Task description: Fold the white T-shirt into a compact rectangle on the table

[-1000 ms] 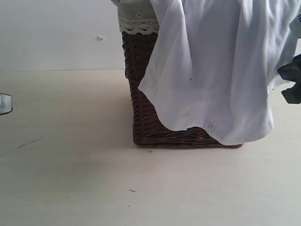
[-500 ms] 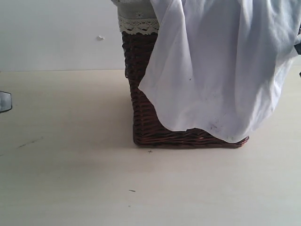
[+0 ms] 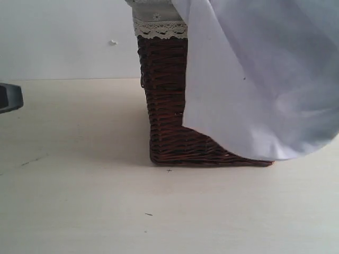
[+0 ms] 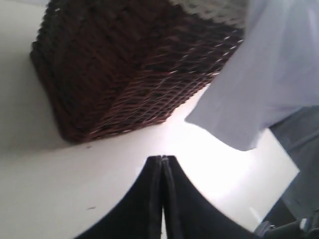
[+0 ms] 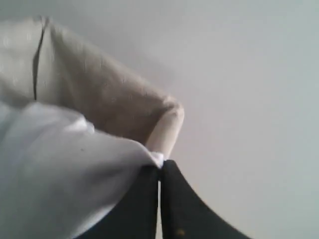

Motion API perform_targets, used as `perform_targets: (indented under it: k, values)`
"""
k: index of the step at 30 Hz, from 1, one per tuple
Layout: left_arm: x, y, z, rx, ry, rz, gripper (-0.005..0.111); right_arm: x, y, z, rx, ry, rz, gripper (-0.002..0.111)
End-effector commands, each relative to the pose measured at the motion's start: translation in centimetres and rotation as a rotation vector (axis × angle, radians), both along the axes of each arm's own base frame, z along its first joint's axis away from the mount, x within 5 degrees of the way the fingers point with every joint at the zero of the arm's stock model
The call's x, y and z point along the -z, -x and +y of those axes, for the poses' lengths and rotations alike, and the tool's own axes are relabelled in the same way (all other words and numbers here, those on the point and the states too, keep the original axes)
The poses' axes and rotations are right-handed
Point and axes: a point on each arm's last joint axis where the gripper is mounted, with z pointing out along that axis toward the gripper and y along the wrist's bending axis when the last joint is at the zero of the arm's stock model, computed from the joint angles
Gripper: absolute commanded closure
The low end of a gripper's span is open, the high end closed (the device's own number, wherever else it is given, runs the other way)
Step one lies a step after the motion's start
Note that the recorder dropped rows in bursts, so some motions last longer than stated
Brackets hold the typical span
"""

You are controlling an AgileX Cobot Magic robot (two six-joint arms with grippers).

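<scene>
The white T-shirt (image 3: 265, 79) hangs in the air in front of the dark brown wicker basket (image 3: 167, 106), covering its right part; the hem ends just above the table (image 3: 79, 201). My right gripper (image 5: 159, 167) is shut on a pinch of the white T-shirt (image 5: 55, 169), high above the basket's liner, and is out of the exterior view. My left gripper (image 4: 162, 158) is shut with nothing in it, high over the table (image 4: 50, 189), short of the basket (image 4: 124, 74) and the shirt's hanging corner (image 4: 264, 84). No red band, collar or tag shows.
The basket has a lace-edged grey cloth liner (image 3: 156, 26) (image 5: 99, 89). A white wall (image 3: 63, 37) stands behind it. A grey part of the left arm (image 3: 9, 98) shows at the left edge. Small dark scuffs (image 3: 148, 214) mark the table.
The shirt has been pulled up and to the right, baring more of the basket's left front. The right gripper has left the exterior view. The left arm part has risen and come in slightly.
</scene>
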Motion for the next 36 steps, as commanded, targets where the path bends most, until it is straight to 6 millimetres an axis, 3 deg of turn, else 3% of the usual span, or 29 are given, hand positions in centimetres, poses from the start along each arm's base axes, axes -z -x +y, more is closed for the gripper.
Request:
perform_targets:
  k: [1,5,12,18,22,26,29,32,33,36]
  values:
    - [-2.0,0.7,-1.0,0.133,0.164,-0.113,0.107,-4.7,-0.2,0.9,-0.074,-0.204,-0.180,0.108]
    - [-2.2,0.7,-1.0,0.136,0.181,-0.139,0.107,-8.4,-0.4,2.3,-0.237,-0.327,-0.249,0.108]
    - [-2.2,0.7,-1.0,0.132,0.176,-0.150,0.107,-15.7,2.1,3.8,-0.494,-0.435,-0.555,0.108]
    - [-2.2,0.5,-0.9,0.119,0.162,-0.164,0.107,-21.2,6.1,4.3,-0.600,-0.438,-0.798,0.108]
    - [-2.1,0.5,-0.9,0.114,0.152,-0.166,0.107,-23.5,9.4,4.7,-0.703,-0.477,-0.912,0.108]
    - [-2.1,0.5,-0.9,0.114,0.152,-0.166,0.107,-24.3,11.9,5.2,-0.776,-0.448,-0.971,0.108]
    - [-2.1,0.5,-0.9,0.114,0.152,-0.166,0.107,-23.4,11.3,5.5,-0.717,-0.393,-0.835,0.108]
    - [-2.1,0.5,-0.9,0.116,0.152,-0.166,0.107,-20.6,7.8,4.9,-0.528,-0.330,-0.477,0.108]
    - [-2.1,0.5,-0.9,0.117,0.150,-0.166,0.107,-19.5,6.3,4.6,-0.474,-0.376,-0.324,0.108]
    - [-2.1,0.5,-0.9,0.118,0.144,-0.165,0.107,-17.7,1.8,3.5,-0.322,-0.630,-0.108,0.108]
